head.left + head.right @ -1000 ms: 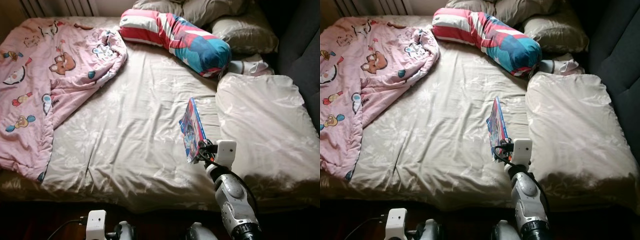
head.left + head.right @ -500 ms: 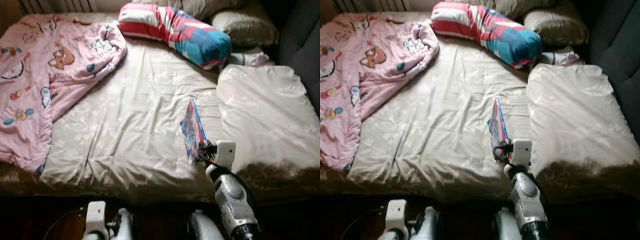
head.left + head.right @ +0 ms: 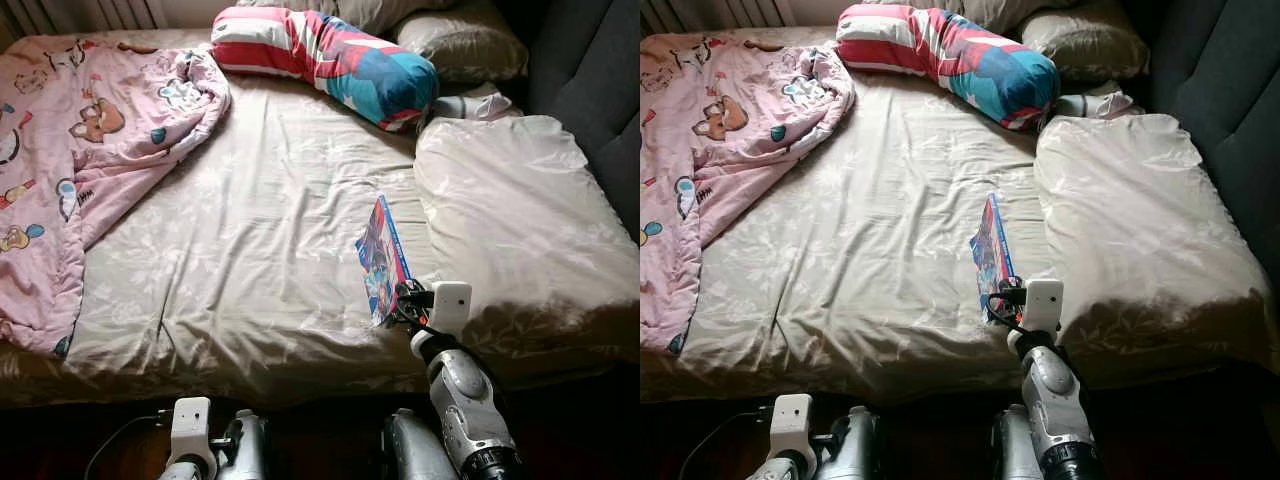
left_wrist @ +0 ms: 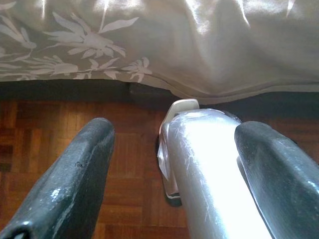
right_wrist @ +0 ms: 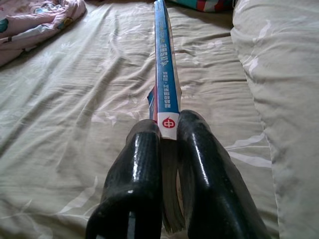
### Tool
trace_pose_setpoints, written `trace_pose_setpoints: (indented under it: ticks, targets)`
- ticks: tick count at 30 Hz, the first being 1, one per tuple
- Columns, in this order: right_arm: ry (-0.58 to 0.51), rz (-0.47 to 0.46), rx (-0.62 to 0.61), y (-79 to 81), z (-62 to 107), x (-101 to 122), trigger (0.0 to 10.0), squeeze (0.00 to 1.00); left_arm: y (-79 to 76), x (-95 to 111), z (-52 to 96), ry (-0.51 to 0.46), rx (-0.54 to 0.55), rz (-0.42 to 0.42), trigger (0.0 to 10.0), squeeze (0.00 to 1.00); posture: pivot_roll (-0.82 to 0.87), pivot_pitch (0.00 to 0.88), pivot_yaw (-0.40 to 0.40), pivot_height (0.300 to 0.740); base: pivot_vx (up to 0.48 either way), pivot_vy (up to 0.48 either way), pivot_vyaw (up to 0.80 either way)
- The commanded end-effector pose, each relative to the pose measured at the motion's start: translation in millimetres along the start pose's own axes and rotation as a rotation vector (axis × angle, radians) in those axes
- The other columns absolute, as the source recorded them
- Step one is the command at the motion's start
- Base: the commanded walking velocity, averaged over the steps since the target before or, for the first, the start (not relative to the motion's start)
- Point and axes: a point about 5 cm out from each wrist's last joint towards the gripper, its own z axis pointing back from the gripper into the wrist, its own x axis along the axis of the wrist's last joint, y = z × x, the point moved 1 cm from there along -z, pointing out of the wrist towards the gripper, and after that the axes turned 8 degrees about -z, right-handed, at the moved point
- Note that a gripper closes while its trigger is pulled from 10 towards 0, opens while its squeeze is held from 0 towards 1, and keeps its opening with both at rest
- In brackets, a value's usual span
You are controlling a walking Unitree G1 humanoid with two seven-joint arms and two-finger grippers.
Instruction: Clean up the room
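Right claw: the right gripper is pinched on a book; its two black fingers press the spine end from both sides, with almost no gap beyond the book's thickness
Book: thin, blue-spined, with a colourful cover; it stands on edge, upright, pointing from the claw toward the head of the bed; it sits near the bed's front edge, just beside the left edge of the duvet
Right arm: silver, rising from the floor side over the bed's front edge
Left claw: the left gripper hangs low below the bed's front edge; its fingers are spread wide; it holds nothing; a shiny silver part of the robot lies between them
Bed: beige leaf-print sheet, rumpled; the middle, from front edge to head, is bare sheet
Left side: pink cartoon blanket heaped from the far left corner down to the front edge
Head of bed: striped red, white and teal bolster; a grey pillow behind it at the far right corner
Right side: folded beige duvet lying along the right edge
Floor: dark wood parquet under the hanging sheet edge
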Motion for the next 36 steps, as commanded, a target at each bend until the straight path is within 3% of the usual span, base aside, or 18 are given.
trace_pose_setpoints:
  ticks: [1, 10, 14, 36]
  targets:
    - [-0.05, -0.006, 0.031, 6.2, -1.9, 8.5, 10.0, 0.0, -2.0, -27.7, 10.3, 0.1, -0.004, 0.018, 10.0, 0.0, -0.01, 0.214, 0.009, 0.637, 0.0, 0.0, 0.0]
    - [-0.049, 0.026, 0.048, 6.9, -1.0, 8.6, 10.0, 0.0, 0.5, -27.0, 9.9, 0.102, -0.001, 0.018, 10.0, 0.0, -0.01, 0.217, 0.01, 0.637, 0.0, 0.0, 0.0]
    - [-0.048, 0.026, 0.054, 7.5, -1.3, 7.3, 10.0, 0.0, 0.4, -26.0, 9.3, 0.101, -0.001, 0.02, 10.0, 0.0, -0.01, 0.219, 0.01, 0.637, 0.0, 0.0, 0.8]
    - [-0.049, -0.004, 0.016, 3.0, -1.1, 5.7, 10.0, 0.0, 0.6, -25.2, 8.9, 0.099, -0.007, 0.023, 10.0, 0.0, -0.01, 0.225, 0.013, 0.637, 0.0, 0.0, 0.0]
